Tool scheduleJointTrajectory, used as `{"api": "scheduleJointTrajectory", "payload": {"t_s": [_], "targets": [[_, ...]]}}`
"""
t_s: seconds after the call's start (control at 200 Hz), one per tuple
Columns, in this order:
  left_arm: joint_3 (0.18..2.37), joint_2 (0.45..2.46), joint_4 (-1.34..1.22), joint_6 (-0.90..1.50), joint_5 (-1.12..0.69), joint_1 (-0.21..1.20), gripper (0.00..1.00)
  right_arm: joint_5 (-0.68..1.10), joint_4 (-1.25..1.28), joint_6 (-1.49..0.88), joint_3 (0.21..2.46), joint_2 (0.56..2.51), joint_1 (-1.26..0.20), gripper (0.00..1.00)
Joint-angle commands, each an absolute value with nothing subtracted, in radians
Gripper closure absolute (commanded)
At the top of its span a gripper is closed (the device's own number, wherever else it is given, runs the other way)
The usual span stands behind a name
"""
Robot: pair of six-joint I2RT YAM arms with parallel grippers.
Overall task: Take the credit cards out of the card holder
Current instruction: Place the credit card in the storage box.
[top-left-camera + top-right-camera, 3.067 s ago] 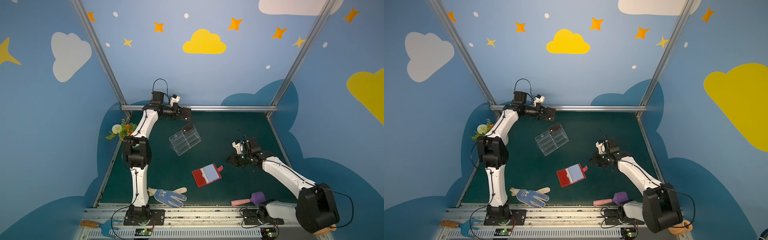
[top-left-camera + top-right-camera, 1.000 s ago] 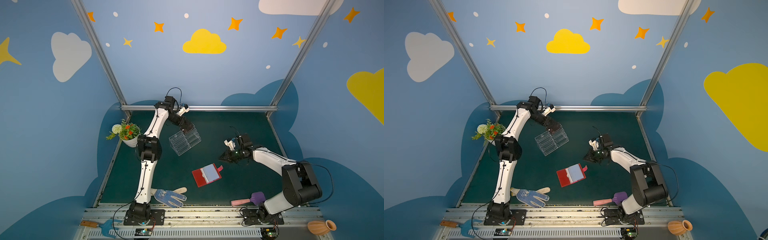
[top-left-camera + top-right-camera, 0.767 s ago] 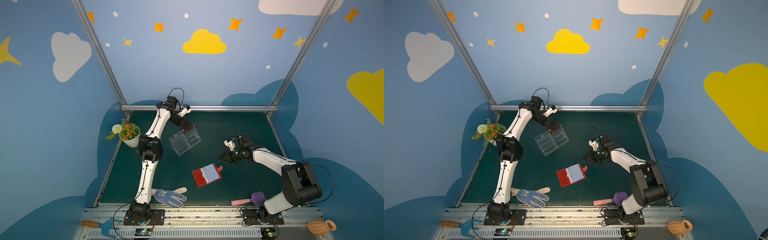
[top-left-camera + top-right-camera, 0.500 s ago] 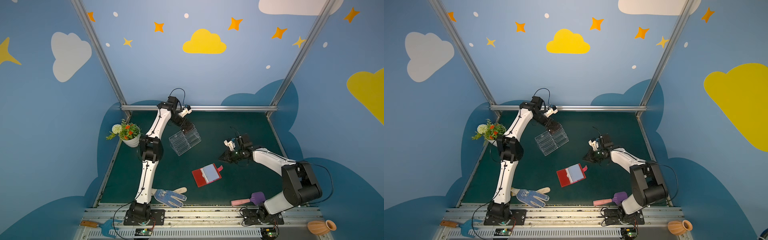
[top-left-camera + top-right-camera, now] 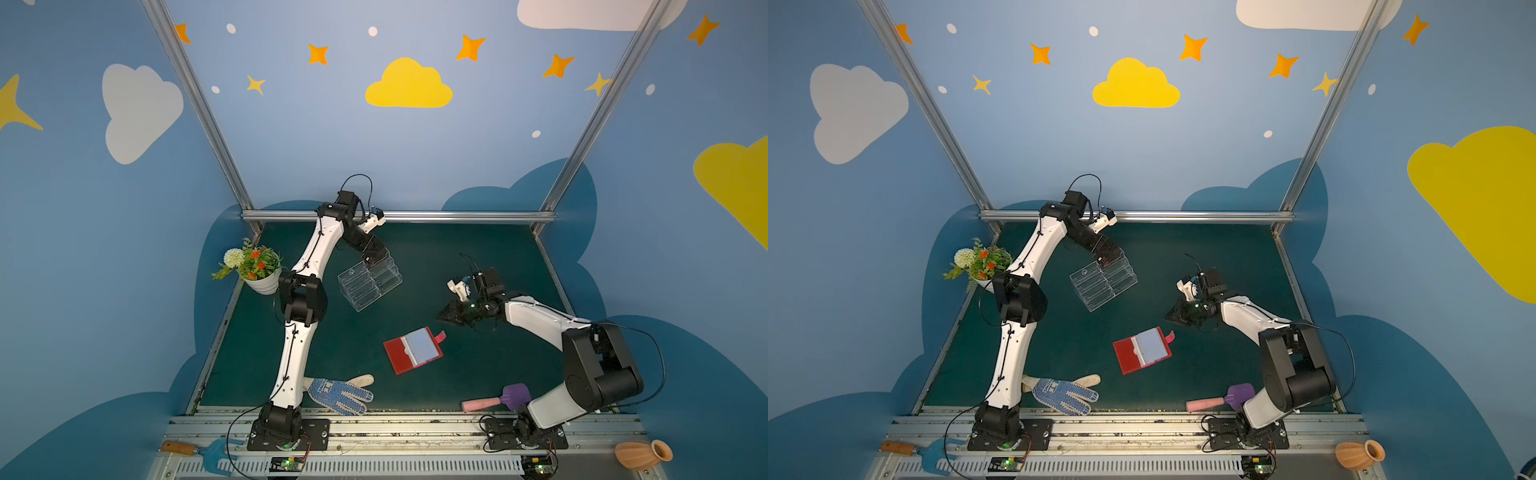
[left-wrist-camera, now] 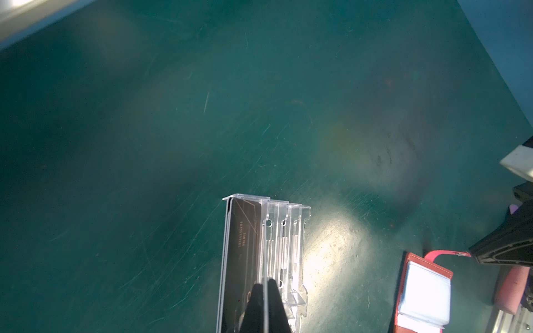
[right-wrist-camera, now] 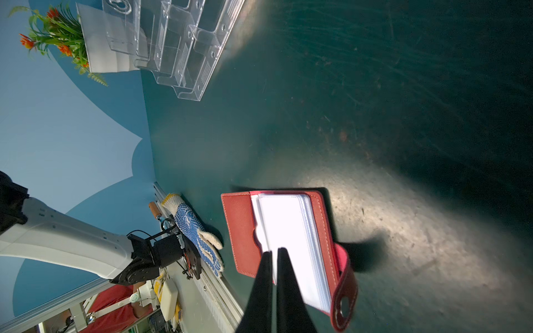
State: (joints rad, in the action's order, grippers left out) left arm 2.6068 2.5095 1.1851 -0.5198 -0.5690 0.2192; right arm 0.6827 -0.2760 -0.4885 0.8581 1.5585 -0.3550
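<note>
- Both top views. The card holder (image 5: 413,350) (image 5: 1144,350) lies open and flat on the green worktop (image 5: 436,249). The right claw (image 5: 442,316) hangs just beyond the holder's strap side, tips pressed together and empty. The left claw (image 5: 371,261) is well apart from the holder, at the rear tier of the clear acrylic stand (image 5: 370,286). Judged step: seating a card in the stand, with the right arm poised for the next one.
- Left wrist view. The left claw (image 6: 264,281) is pressed tip to tip at the near end of a dark credit card (image 6: 243,245) standing in the stand's rearmost slot, far from the holder. Whether it pinches the card's edge or only the clear wall cannot be told. To finish well, release only once the card's lower edge has bottomed, then draw back along the slot's line. A sideways pull would probably tip the light stand. The card is thin and brown-black, with a column of tiny pale characters.
- Right wrist view. The right claw (image 7: 274,250) is all but closed with nothing between its tips, over the holder near the snap strap (image 7: 346,276). For the next draw, spread the tips before descending and meet a sleeve at its open mouth. The loose holder will likely slide, so pinning its cover may help. The holder has a red stitched cover and a stack of pale sleeves (image 7: 288,225), glaring white. No dark card shows in the top sleeve, and the lower ones cannot be judged.
</note>
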Motion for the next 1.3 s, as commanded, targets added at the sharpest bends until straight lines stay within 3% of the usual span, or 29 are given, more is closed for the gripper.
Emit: {"api": "scheduleJointTrajectory", "payload": {"t_s": [0.0, 0.35, 1.296], "targets": [[2.626, 2.463, 1.18, -0.542, -0.565, 0.222, 0.96, 0.698, -0.268, -0.472, 0.847, 1.573, -0.356, 0.99], [2.63, 2.498, 1.178, -0.579, -0.459, 0.229, 0.96, 0.714, -0.253, -0.476, 0.852, 1.598, -0.359, 0.99], [2.554, 2.525, 1.169, -0.651, -0.419, 0.264, 0.96, 0.723, -0.273, -0.461, 0.873, 1.612, -0.362, 0.99]]}}
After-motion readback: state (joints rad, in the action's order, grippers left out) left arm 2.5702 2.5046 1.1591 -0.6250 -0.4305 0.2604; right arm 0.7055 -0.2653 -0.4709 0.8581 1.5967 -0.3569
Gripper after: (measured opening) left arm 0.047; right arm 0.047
